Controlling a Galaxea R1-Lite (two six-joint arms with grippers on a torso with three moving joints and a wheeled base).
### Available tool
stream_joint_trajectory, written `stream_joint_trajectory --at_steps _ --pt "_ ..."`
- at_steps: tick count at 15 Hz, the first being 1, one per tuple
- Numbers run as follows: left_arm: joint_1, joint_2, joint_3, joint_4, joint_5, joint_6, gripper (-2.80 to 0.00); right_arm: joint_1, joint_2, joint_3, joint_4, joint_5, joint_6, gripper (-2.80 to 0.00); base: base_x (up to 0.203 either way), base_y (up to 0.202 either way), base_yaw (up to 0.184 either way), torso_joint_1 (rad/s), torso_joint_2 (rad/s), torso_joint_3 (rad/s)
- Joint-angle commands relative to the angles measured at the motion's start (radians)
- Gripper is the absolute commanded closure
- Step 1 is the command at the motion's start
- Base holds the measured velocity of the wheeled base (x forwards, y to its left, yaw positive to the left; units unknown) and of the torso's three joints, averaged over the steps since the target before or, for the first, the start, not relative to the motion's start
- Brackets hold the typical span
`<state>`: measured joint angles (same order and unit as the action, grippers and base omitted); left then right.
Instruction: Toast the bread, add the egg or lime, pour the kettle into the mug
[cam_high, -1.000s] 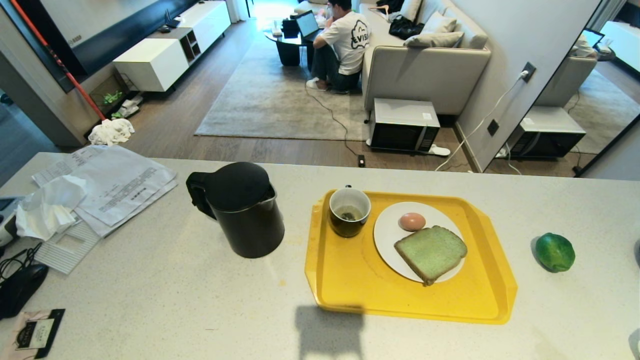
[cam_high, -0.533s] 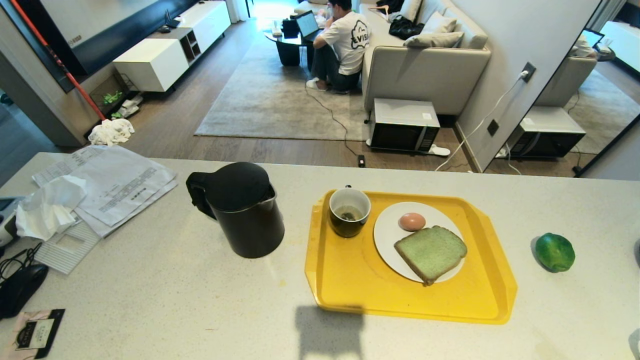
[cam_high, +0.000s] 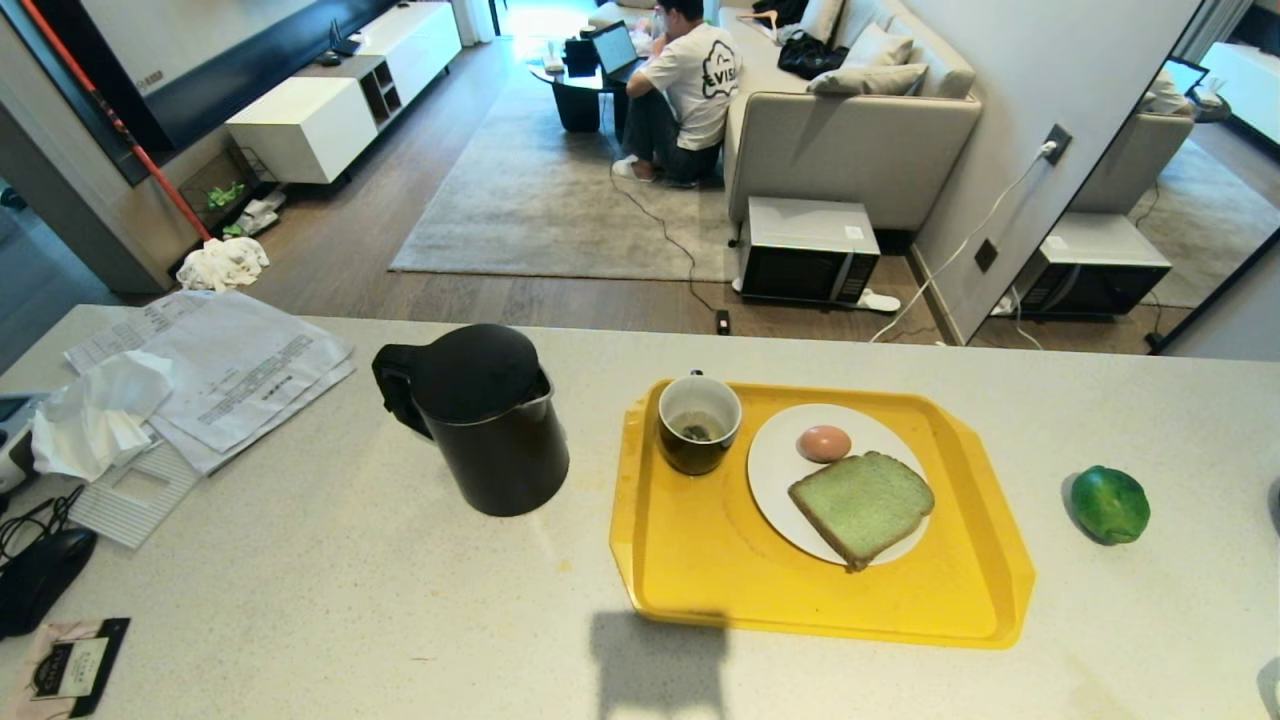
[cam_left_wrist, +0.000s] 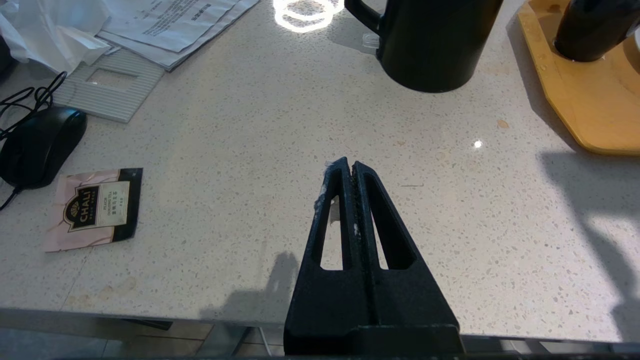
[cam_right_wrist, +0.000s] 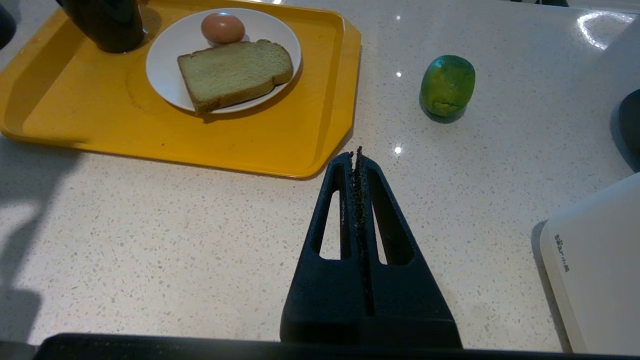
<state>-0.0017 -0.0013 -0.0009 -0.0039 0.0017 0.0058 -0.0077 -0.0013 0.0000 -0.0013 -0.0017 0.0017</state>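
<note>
Pink sachet reads "CHALI"; left tool and right tool both pressed together.

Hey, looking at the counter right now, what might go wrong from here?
1. The egg lies loose on the plate beside the bread; lifting the bread may roll it off.
2. The mug stands close to the plate; a reach there may knock it.
3. The lime sits free on the counter and may roll.

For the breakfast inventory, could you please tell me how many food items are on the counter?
3: the bread and the egg lie on the white plate on the yellow tray; the lime sits on the counter right of the tray. None seems hidden.
</note>
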Motion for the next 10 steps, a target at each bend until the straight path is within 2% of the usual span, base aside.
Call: stream_joint_trajectory --at_steps 1,10 --pt "0.0 0.001 -0.001 -0.001 0.0 0.0 0.0 0.0 0.001 0.0 0.0 0.0 0.0 0.0 0.0 0.0 0.0 0.0 0.0 0.0" --pt "0.0 0.001 0.001 -0.001 0.0 0.0 0.0 0.0 0.001 0.0 0.0 -0.001 0.001 0.0 0.0 0.0 0.0 0.0 0.0 0.0"
